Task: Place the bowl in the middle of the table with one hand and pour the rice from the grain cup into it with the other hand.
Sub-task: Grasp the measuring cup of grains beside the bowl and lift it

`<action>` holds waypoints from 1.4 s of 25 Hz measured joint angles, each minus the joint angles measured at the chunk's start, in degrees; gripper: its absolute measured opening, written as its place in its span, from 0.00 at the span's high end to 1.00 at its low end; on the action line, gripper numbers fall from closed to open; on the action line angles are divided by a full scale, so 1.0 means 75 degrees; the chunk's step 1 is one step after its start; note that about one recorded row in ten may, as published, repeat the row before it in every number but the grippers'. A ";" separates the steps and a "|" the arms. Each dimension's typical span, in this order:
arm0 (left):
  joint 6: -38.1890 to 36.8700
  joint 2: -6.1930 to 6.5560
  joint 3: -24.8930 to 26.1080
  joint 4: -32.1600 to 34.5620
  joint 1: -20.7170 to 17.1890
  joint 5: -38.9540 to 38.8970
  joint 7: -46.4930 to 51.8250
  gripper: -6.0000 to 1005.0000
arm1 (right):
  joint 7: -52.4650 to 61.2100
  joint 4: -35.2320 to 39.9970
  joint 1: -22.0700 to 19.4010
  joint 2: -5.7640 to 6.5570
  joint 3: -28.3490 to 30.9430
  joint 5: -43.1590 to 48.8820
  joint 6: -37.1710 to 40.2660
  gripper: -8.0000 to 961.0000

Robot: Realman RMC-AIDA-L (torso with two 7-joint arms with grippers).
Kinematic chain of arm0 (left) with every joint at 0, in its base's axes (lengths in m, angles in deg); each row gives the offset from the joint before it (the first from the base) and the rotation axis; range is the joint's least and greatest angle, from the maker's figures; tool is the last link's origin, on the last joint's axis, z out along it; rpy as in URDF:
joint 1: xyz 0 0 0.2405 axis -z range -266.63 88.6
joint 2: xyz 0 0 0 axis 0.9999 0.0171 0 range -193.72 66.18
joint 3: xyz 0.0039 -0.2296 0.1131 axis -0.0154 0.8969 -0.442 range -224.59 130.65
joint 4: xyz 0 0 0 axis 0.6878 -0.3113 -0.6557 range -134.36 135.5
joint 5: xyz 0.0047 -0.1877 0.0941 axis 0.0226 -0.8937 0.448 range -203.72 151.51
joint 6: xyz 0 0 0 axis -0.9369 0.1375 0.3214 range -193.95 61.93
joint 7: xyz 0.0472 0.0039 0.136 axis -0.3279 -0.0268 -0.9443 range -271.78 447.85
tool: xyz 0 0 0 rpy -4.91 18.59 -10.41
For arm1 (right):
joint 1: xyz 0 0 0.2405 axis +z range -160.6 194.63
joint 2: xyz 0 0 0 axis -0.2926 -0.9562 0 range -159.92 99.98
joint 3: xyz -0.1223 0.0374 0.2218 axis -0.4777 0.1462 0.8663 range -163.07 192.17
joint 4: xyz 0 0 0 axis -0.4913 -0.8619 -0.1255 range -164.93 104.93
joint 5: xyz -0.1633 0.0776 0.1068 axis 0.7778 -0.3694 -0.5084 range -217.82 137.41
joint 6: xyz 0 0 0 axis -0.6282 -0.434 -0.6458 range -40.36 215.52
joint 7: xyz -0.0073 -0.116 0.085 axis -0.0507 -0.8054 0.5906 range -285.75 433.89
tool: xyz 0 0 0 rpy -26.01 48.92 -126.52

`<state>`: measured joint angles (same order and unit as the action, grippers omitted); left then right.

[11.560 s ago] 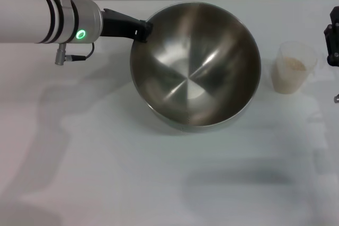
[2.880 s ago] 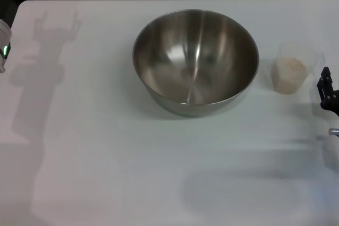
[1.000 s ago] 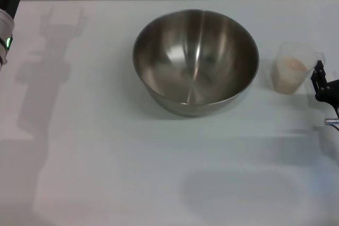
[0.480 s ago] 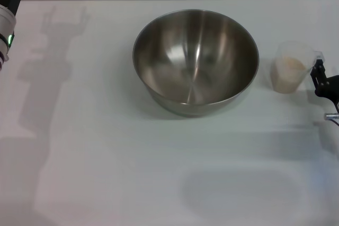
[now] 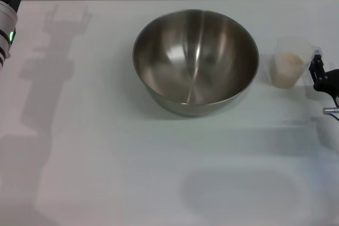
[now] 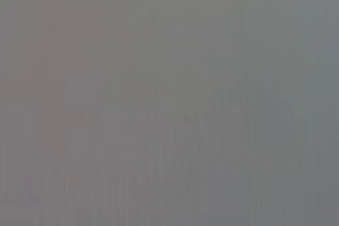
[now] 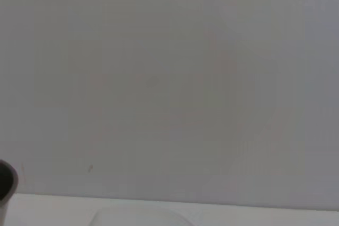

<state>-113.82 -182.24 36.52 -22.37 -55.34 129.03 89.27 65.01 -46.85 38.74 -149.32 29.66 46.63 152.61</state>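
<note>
Nearest the robot lies a wide bare stretch of the table [image 5: 159, 183], crossed only by soft shadows. Beyond it, the bowl [image 5: 195, 61] sits upright at the middle, in the same place as half a second ago, with no grains visible inside.

To the right of the bowl and apart from it stands the grain cup [image 5: 290, 62], upright, with the rice [image 5: 288, 60] heaped inside. Compared with half a second ago the cup has shifted slightly farther back and a touch toward the bowl. The right gripper [image 5: 321, 73] at the right edge of the view has moved farther back with it: one black finger touches the cup's right side near the spout. Only that finger shows clearly, so whether the jaws are apart or clamped on the cup cannot be told; the cup lies just left of the gripper, in contact with it.

At the far left corner the left arm [image 5: 9, 3] is parked, well apart from the bowl, its green light showing. Its gripper is mostly out of view, but its jaws are open.
</note>
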 joint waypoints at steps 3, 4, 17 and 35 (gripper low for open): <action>0.0000 0.0000 0.0000 0.0000 0.0000 -0.0001 0.0000 0.19 | 0.0001 0.0005 0.0020 0.0000 0.0000 0.0008 -0.0017 0.41; 0.0000 0.0000 0.0000 0.0000 0.0000 -0.0001 0.0000 0.19 | 0.0002 0.0007 0.0022 0.0000 0.0000 0.0008 -0.0017 0.41; -0.0169 0.0000 0.0000 0.0000 -0.0047 0.0000 0.0000 0.19 | 0.0002 0.0161 0.0091 -0.0019 -0.0008 0.0012 -0.0239 0.57; -0.0188 0.0000 0.0000 0.0037 -0.0067 0.0000 0.0000 0.19 | 0.0001 0.0148 0.0091 -0.0024 -0.0072 0.0036 -0.0212 0.99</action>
<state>-115.23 -182.24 36.52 -22.09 -55.84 129.02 89.27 65.02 -45.74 39.42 -149.50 29.13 46.89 151.02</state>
